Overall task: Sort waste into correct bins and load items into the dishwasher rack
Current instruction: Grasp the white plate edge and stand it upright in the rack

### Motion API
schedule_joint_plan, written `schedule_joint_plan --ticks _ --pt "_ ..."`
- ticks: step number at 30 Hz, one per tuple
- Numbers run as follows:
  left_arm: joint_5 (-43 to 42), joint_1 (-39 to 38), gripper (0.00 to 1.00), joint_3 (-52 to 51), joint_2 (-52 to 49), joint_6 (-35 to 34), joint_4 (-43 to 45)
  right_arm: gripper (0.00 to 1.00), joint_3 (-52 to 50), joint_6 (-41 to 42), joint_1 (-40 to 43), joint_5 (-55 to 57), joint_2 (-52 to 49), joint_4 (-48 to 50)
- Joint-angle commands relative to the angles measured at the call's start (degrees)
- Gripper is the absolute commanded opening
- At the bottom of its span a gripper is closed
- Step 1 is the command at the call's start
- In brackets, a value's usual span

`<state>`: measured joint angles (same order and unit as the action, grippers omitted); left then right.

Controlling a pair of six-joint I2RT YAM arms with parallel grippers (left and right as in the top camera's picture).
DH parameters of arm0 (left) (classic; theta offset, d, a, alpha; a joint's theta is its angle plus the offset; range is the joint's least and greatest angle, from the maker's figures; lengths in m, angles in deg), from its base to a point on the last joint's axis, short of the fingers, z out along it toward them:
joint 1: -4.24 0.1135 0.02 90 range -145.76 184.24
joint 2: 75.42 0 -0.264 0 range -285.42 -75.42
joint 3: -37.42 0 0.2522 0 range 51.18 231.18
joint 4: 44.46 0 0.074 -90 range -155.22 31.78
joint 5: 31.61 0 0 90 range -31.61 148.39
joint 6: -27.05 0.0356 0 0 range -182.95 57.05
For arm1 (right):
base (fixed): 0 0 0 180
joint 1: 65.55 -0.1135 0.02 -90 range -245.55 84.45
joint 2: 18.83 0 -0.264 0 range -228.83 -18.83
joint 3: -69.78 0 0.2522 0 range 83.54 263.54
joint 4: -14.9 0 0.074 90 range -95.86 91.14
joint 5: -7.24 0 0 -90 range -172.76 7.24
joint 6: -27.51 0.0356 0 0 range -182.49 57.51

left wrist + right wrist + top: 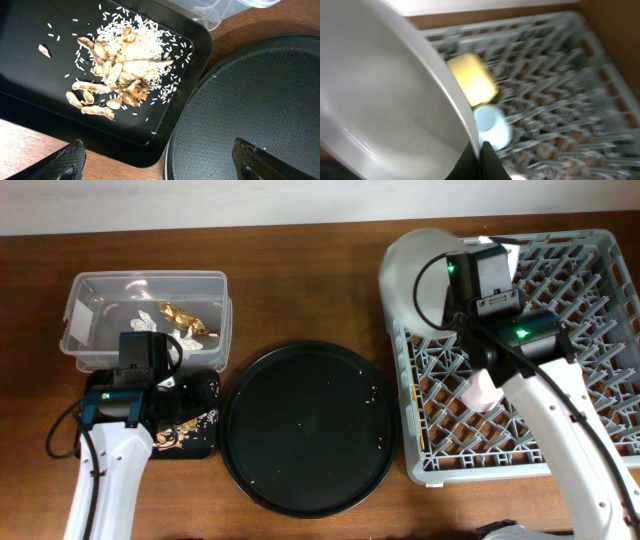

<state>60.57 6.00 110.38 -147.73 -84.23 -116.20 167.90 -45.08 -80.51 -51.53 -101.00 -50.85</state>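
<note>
Plainly, we count one of each dish. The single plate [415, 275] is off-white, smooth and glossy. It is held tilted in the air above the far left corner of the rack [600, 310], which fills the right end of the bench [300, 250]. The right gripper [479, 152] is closed down on the plate's rim, pinching the edge with almost no gap. Inside the rack we see one yellow bowl [472, 80], blurred, with one light-blue cup [492, 125] just beside it. One pink cup [483, 392] lies on the lattice floor beside the right arm.

Of bins there are two. One clear tub [80, 330] sits toward the far left corner of the bench. In it lie one crinkled gold-brown foil wrapper [185, 320] and white tissue pieces [145, 313], whose number we cannot tell. One flat black tray [30, 30] lies just beside the tub on its near side. It bears one heap of beige food scraps [122, 65], rice grains and shell-like husks, with loose grains scattered round it. The left gripper [157, 147] hangs above this tray's side toward the round black tray [310, 425], jaws spread wide and nothing between them. That one round tray lies mid-bench between flat tray and rack, holding a few pale specks.
</note>
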Motion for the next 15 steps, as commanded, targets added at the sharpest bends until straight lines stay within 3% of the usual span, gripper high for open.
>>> schedule_joint_plan --ticks 1,7,14,15 --pt "0.2 0.3 0.93 0.1 0.7 -0.6 0.1 0.04 0.0 -1.1 0.5 12.4 -3.1 0.0" --pt "0.2 0.3 0.93 0.1 0.7 -0.6 0.2 0.04 0.0 -0.4 0.3 8.8 -12.6 -4.0" --pt "0.2 0.3 0.93 0.1 0.7 -0.6 0.4 0.04 0.0 -0.4 0.3 -9.0 -12.2 -6.8" --pt "0.2 0.3 0.93 0.1 0.7 -0.6 0.4 0.17 0.0 -0.5 0.3 -14.9 -11.0 -7.3"
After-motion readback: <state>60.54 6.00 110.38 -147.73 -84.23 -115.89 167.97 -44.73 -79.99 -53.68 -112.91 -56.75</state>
